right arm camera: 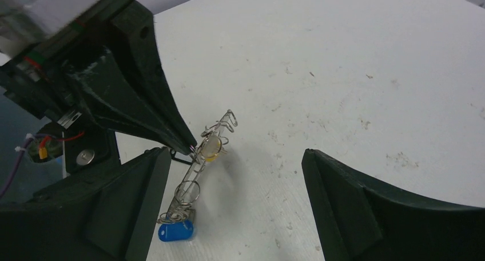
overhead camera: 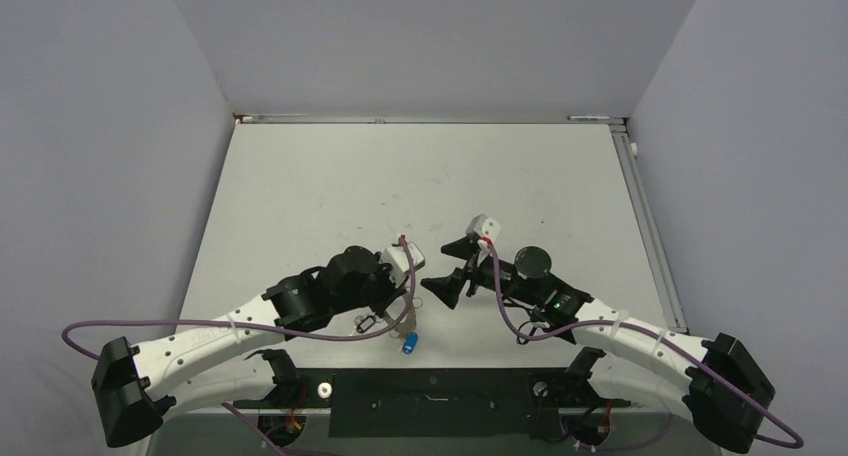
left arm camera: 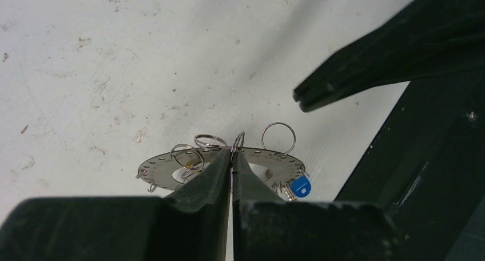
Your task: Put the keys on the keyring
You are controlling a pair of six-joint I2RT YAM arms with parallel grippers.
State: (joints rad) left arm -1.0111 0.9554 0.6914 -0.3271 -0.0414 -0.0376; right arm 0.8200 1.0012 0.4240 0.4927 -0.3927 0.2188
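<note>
My left gripper (left arm camera: 231, 153) is shut on the rim of the keyring (left arm camera: 163, 170), a flat silvery disc with small wire loops around its edge. The keyring (right arm camera: 194, 169) hangs tilted from those fingers (right arm camera: 146, 109), its low end above the table. On it hang a blue-tagged key (right arm camera: 175, 230) at the bottom and a yellow-tagged key (right arm camera: 211, 148) near the top. A black-tagged key (overhead camera: 365, 323) shows beside the left gripper (overhead camera: 397, 311); I cannot tell whether it is attached. My right gripper (right arm camera: 234, 155) stands open just right of the keyring with nothing between its fingers.
The two grippers face each other closely near the table's front middle, the right gripper (overhead camera: 440, 266) next to the left one. The black base plate (overhead camera: 430, 401) of the arms runs along the near edge. The table top (overhead camera: 420, 176) is white with small scuffs.
</note>
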